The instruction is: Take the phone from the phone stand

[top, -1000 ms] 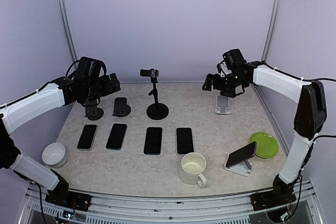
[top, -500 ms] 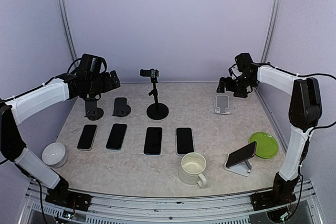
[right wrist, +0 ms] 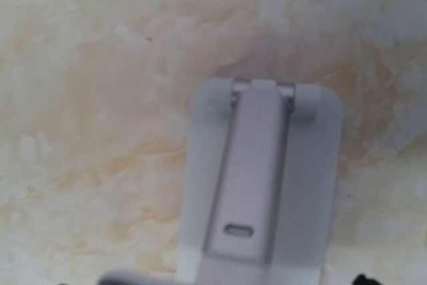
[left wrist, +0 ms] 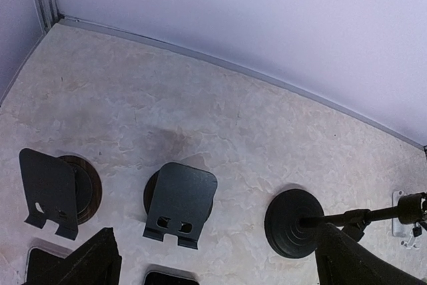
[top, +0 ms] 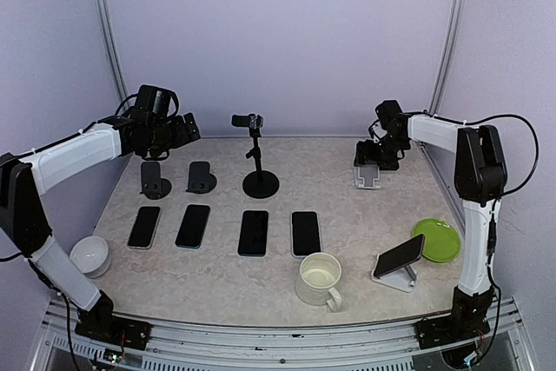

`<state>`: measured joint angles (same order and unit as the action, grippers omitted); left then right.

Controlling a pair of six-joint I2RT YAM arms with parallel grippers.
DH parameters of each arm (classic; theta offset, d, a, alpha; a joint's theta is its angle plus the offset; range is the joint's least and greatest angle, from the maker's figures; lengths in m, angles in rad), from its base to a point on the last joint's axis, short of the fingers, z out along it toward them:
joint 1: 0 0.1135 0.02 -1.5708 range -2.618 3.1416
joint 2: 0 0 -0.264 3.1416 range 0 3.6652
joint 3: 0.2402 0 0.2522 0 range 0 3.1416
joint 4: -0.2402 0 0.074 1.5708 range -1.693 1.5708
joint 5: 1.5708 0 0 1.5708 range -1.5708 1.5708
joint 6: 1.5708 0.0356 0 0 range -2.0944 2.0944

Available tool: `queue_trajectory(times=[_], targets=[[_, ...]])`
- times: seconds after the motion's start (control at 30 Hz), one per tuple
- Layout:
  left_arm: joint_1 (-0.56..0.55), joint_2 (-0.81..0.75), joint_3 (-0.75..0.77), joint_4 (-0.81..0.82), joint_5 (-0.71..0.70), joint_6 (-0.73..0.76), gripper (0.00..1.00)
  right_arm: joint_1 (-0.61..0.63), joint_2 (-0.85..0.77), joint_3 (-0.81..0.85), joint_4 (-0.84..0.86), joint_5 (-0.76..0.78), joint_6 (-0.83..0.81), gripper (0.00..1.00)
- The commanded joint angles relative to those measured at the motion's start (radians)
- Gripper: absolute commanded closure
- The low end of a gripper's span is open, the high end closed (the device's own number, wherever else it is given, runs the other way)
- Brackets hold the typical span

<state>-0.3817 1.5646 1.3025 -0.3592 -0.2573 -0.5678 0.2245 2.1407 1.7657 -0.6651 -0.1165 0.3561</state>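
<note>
1. Two grippers were mine, and neither was near the phone [top: 399, 255], which leaned tilted on its white phone stand [top: 393, 281] at the near right of the table [top: 347, 206], just beside a green plate [top: 437, 240].
2. My right gripper [top: 372, 155] hung at the far right of the table, low over an empty white stand [right wrist: 257, 191]. The phone lay well apart from it, toward the near edge.
3. My right wrist view was filled by that empty stand seen from close above. Only blurred scraps of my fingers showed at the bottom edge, but my right jaws stood wide open, though I could not tell whether they were moving.
4. My left gripper [top: 184, 130] hovered at the far left, jaws spread wide and holding nothing. Its fingers [left wrist: 90, 261] framed two empty black stands [left wrist: 181, 203] below.
5. From my left gripper the phone was clear across the table, past a row of four flat phones [top: 253, 232] and a cream mug [top: 320, 279].
</note>
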Motion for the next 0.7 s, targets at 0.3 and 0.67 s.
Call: queue_trajectory(times=[0.3,0.67], targets=[[0.013,0.042,0.049,0.002,0.021,0.023,0.01,0.001,0.048,0.046,-0.052,0.048,0.017,0.32],[0.019,0.012,0.015,0.015,0.023,0.022,0.01,0.061,0.016,0.098,-0.070,0.023,0.063,0.45]])
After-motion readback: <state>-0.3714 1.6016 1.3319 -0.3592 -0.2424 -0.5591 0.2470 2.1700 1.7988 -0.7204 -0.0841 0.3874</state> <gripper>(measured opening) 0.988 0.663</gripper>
